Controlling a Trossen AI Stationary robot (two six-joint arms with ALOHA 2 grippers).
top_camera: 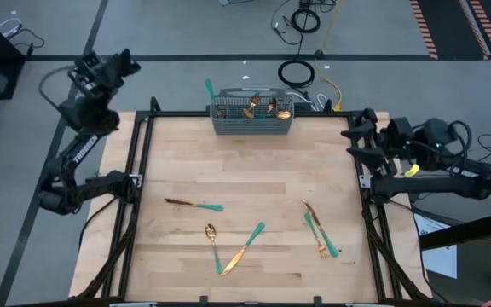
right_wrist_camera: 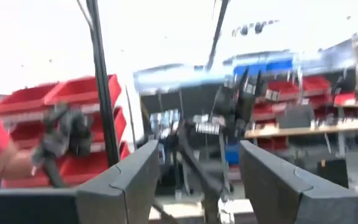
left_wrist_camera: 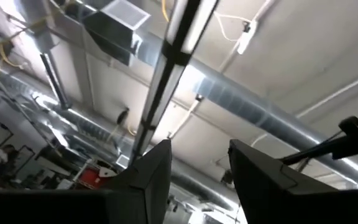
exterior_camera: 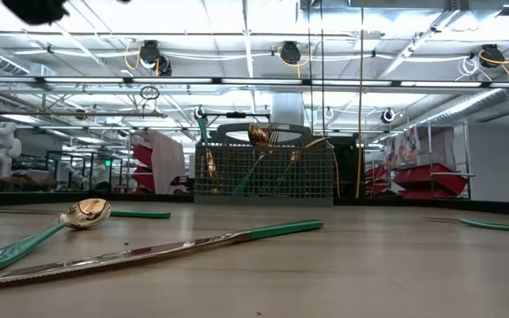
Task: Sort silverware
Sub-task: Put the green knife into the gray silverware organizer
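Note:
Several gold-headed, teal-handled pieces of silverware lie flat on the wooden table: a knife (top_camera: 193, 205), a spoon (top_camera: 214, 246), another knife (top_camera: 246, 246) and a fork with a knife (top_camera: 319, 231) near the right. In the low view the spoon (exterior_camera: 82, 213) and knife (exterior_camera: 157, 249) lie nearest. More pieces stand in the grey mesh basket (top_camera: 251, 124) (exterior_camera: 263, 172) at the far edge. My left gripper (top_camera: 126, 61) (left_wrist_camera: 197, 168) is open, raised beyond the table's far left corner and tipped up toward the ceiling. My right gripper (top_camera: 355, 136) (right_wrist_camera: 197, 180) is open at the table's right edge, holding nothing.
A black frame (top_camera: 139, 170) runs along the table's left and right sides. Cables (top_camera: 297, 72) lie on the floor behind the basket. Bare wood (top_camera: 254, 166) spreads between the basket and the loose pieces.

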